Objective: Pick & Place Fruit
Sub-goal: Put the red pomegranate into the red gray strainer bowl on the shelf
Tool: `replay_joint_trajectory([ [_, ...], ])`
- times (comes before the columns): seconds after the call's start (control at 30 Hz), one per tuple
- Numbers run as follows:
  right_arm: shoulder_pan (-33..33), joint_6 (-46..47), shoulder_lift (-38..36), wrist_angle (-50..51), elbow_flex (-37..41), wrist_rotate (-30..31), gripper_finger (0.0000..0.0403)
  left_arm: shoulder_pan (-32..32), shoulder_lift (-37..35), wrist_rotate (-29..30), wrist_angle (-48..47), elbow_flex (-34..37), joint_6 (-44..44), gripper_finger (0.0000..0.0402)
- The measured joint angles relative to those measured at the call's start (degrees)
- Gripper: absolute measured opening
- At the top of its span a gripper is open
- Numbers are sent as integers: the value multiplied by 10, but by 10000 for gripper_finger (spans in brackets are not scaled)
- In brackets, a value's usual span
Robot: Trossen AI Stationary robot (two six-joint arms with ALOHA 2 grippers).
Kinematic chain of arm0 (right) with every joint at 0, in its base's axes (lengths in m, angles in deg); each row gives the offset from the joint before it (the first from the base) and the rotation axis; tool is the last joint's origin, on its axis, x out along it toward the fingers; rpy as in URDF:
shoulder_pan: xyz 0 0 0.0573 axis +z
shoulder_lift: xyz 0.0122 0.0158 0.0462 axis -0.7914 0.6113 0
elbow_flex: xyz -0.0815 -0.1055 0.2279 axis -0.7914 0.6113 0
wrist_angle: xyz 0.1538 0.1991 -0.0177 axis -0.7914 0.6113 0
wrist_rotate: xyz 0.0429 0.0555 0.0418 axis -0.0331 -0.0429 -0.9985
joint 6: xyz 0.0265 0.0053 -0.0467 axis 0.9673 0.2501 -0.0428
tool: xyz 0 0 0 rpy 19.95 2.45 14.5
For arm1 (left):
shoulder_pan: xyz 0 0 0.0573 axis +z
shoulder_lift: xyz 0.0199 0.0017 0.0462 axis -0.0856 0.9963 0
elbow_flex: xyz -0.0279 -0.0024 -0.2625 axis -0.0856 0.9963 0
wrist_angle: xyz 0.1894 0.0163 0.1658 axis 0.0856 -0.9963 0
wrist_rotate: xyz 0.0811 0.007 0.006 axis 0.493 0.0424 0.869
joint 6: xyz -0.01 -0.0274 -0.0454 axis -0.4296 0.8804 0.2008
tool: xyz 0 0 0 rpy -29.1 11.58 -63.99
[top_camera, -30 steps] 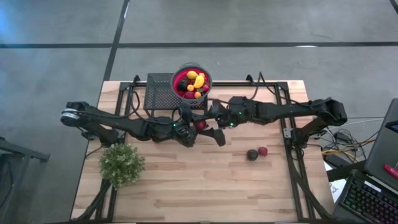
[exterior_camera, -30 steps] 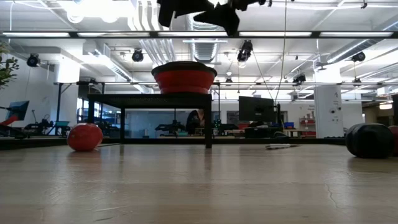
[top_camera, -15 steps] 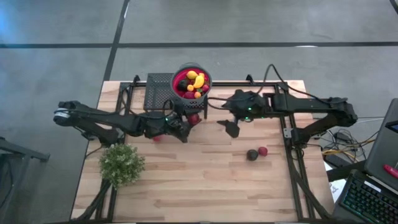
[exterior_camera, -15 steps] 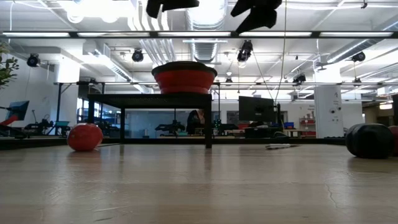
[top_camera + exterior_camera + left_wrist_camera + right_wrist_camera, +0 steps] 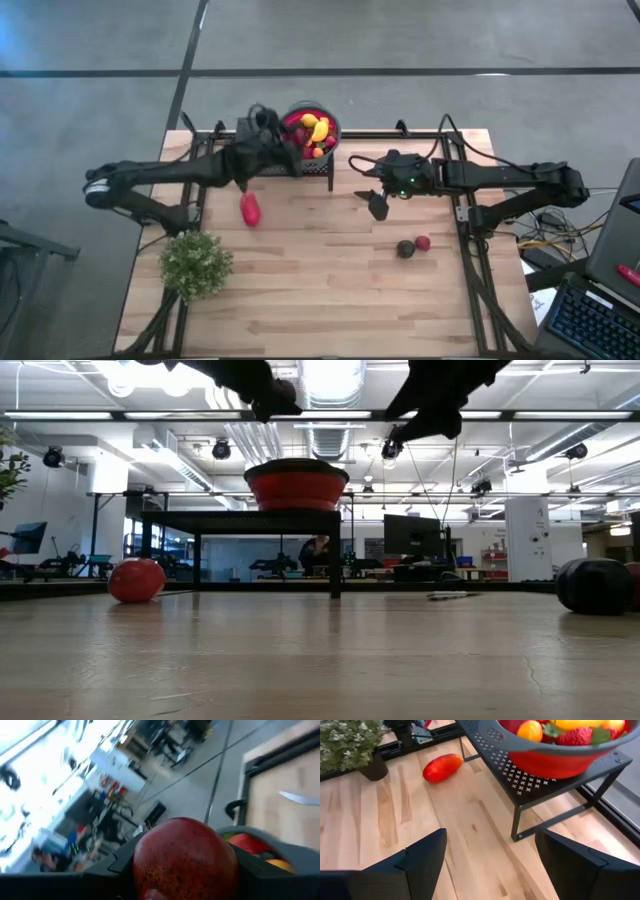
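Pale wood table (image 5: pixel 330 290) — grey concrete floor (image 5: pixel 400 40) around.

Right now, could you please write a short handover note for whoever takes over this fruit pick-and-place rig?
Left hand: shut on a round red fruit, raised beside the bowl on the black mesh stand.
Right hand: open, empty, over the table by the stand.
Done: the bowl already holds a heap of fruit.
Left: drop the held fruit in; then the long red piece on the table, and the dark fruit and small red fruit lying together.
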Motion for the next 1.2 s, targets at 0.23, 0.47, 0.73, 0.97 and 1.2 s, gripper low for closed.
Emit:
replay_joint_trajectory([
  [0.23, -1, 1, 0, -27, 14, -2, 275, 117, 2, -101, -32, -14, 172, 197],
  [0.47, -1, -1, 0, -29, 7, -2, 251, 184, 4, -162, -88, -14, 292, 197],
  [0.73, -1, -2, 0, -44, 6, -2, 226, 197, 5, -232, -124, -14, 367, 197],
  [0.97, -1, -6, 1, -62, 6, -3, 213, 206, 19, -265, -128, -31, 441, 197],
  [1.2, -1, -17, 1, -77, 6, -3, 203, 208, 92, -266, -146, -83, 451, 197],
])
